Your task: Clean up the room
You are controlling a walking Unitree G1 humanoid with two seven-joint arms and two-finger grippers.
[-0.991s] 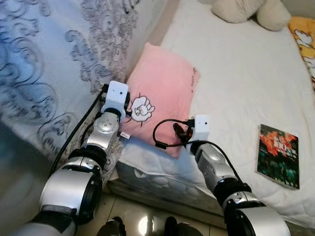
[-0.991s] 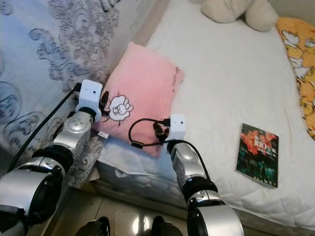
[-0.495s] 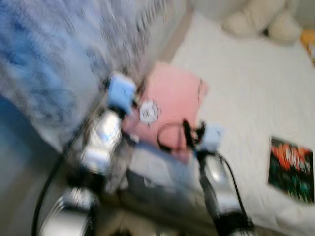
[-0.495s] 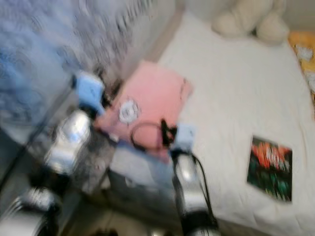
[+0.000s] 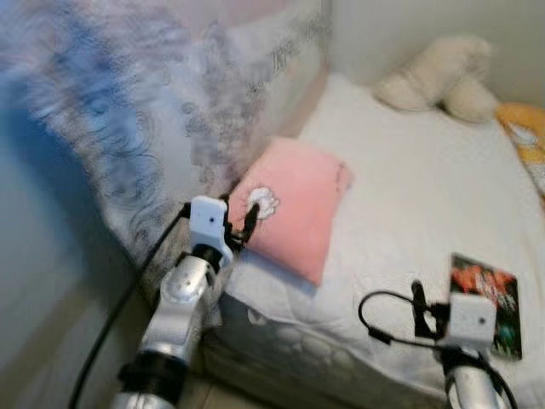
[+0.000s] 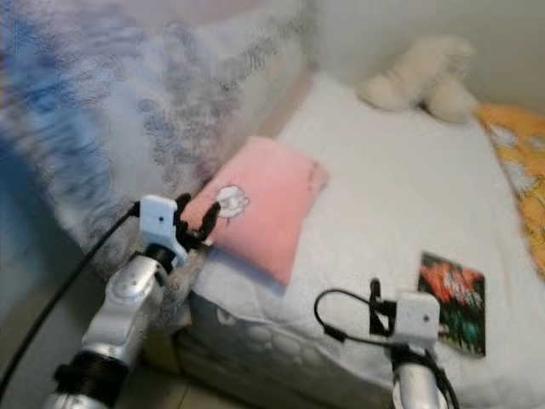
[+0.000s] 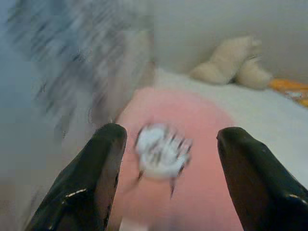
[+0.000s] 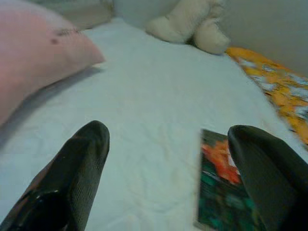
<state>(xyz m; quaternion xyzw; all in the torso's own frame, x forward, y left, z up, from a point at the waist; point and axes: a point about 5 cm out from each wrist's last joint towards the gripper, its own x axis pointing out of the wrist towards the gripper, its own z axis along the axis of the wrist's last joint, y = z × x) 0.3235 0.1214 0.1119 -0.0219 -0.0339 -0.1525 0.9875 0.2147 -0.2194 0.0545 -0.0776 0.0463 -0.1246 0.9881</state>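
Nearest, at 5 o'clock in the head view: right hand (image 8: 159, 192), fingers spread wide, holding nothing, hovering over the near edge of the bed (image 5: 409, 196). Just ahead of it, toward 1 o'clock from the wrist: a book (image 5: 484, 292) with a red-and-green cover, lying flat on the white sheet, long axis running away from the robot, near edge close to the mattress edge. Closer to the right hand than to the left by a clear margin.

At 9 o'clock: left hand (image 7: 168, 183), likewise wide open and empty, raised at the bed's left corner. Directly beyond its fingertips: a pink pillow (image 5: 294, 204) with a white cartoon patch, flat on the bed, long axis slanting from 7 toward 1 o'clock, near corner at the mattress edge, left side beside a grey patterned curtain (image 5: 153, 128). Whether the fingertips touch the pillow: cannot tell, given the blur.

Farther, at 12 to 1 o'clock: a cream plush toy (image 5: 438, 81) against the wall. At 3 o'clock, far right: an orange patterned blanket (image 5: 528, 141).

Likely pairing for tidying: left hand for the pillow, straight ahead; right hand for the book, slightly right and forward.
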